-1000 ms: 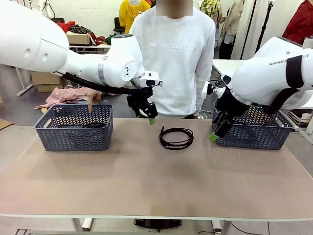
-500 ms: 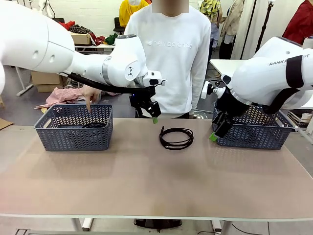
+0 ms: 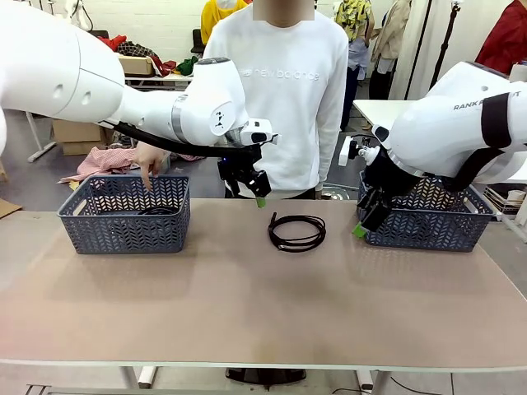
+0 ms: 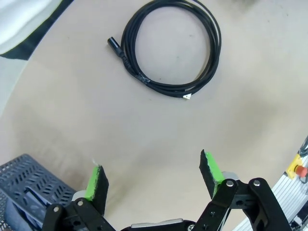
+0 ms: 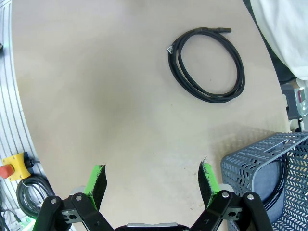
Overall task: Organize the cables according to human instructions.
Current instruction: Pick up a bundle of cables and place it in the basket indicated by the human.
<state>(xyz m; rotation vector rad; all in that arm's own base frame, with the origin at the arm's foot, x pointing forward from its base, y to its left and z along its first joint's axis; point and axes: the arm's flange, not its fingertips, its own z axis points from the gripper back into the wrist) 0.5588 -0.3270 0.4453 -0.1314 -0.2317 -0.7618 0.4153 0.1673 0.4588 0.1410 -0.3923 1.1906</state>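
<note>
Left basket (image 3: 123, 216) holding a cable (image 3: 159, 211), right basket (image 3: 428, 222) holding another cable (image 5: 281, 180)

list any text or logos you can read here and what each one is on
"new balance": pale lettering across the chest of the person's white sweatshirt, faint but legible.
"RANK" and a few more letters: black print on the right arm's white casing; the rest is cut off by a black strap.

Chest of the person's white sweatshirt (image 3: 284, 90): pale lettering "new balance". White casing of the right arm (image 3: 461, 123): black print, partly covered, legible as "RANK".
</note>
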